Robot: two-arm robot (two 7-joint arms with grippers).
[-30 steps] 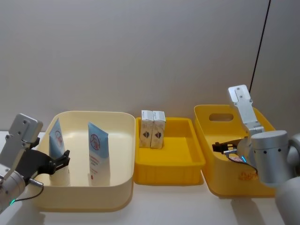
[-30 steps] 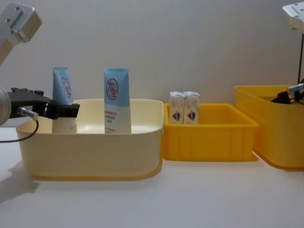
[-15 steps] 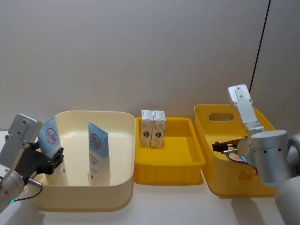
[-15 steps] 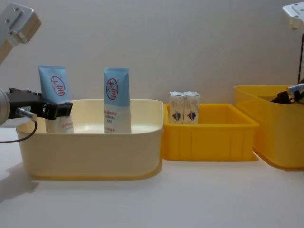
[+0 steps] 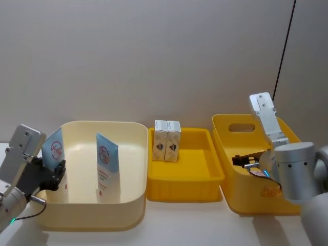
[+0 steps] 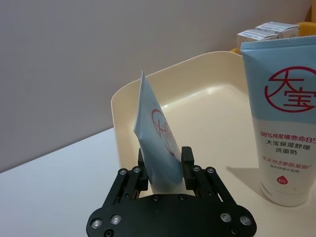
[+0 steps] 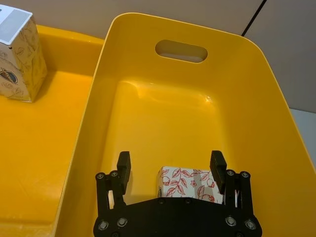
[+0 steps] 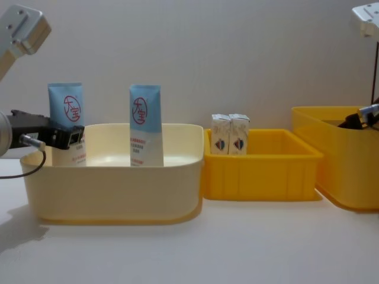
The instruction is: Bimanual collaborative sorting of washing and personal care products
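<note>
Left gripper (image 6: 163, 167): closing on the first tube (image 6: 155, 143), which stands upright between the fingers, inside the cream bin (image 5: 128, 205). Second tube (image 6: 284, 118) stands beyond the fingertips, off to one side, apart from them.
Right gripper (image 7: 171, 160): fingers spread, low in the deep yellow bin (image 7: 247, 113). Red-printed carton (image 7: 190, 183) lies between the fingers, close to the palm; gap on one side, contact on the other unclear.
</note>
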